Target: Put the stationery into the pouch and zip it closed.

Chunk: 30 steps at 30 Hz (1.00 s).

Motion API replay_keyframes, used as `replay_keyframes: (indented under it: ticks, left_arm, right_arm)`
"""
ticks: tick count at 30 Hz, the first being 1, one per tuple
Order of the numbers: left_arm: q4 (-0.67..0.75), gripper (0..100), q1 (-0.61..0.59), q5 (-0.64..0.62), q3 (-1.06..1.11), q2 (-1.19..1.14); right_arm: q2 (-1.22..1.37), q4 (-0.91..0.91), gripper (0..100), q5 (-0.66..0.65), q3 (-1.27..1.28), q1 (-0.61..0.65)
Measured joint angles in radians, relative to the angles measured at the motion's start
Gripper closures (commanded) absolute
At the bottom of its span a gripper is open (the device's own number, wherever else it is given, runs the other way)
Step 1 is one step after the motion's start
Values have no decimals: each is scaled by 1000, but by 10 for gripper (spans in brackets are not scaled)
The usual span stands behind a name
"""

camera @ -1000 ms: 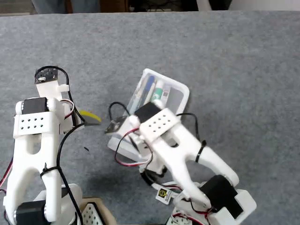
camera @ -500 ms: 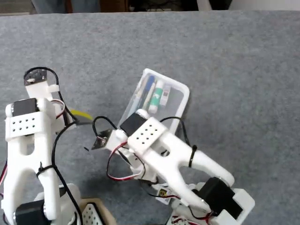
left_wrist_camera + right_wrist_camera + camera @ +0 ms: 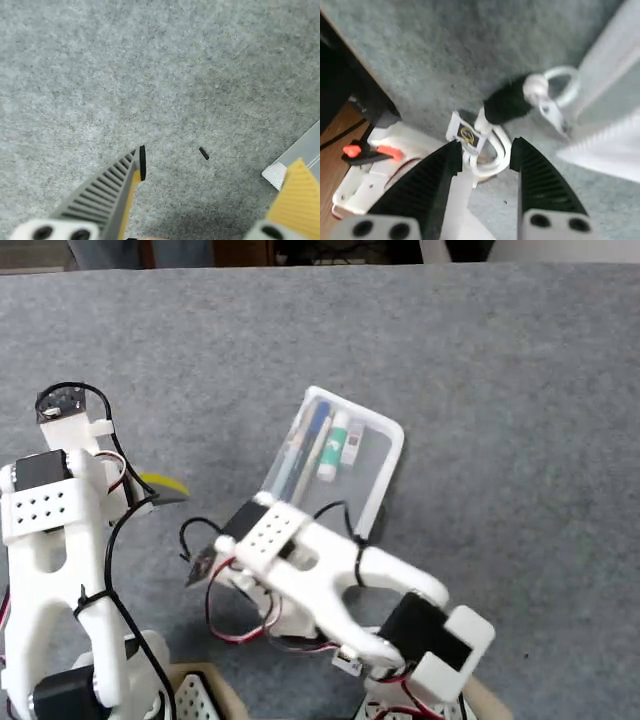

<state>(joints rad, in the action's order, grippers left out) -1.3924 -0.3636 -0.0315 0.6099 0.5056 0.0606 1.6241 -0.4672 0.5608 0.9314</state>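
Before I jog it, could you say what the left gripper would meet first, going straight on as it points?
Likely the table, near a small black speck; the open left gripper points beside the pouch.

Translucent smooth plastic pouch point(image 3: 376, 466) — matt grey felt table point(image 3: 500, 360)

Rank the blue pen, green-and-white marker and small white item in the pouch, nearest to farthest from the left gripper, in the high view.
1. Blue pen, at the left edge of the pouch, closest to the left gripper.
2. Green-and-white marker, mid-pouch beside the pen.
3. Small white item, right of the marker.
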Motion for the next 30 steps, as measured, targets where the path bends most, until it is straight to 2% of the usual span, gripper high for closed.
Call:
replay_keyframes:
  ticks: [7,16,23,30]
  left_arm:
    - [0,571,-6,0,0,0]
    - [0,571,-6,0,0,0]
    - [0,571,-6,0,0,0]
    - [0,571,-6,0,0,0]
  right_arm:
    - [75,-43,822,44,-21,38]
    - [252,-68,822,44,-80,37]
    - [292,-71,822,44,-112,37]
    - [293,-78,988,44,-133,35]
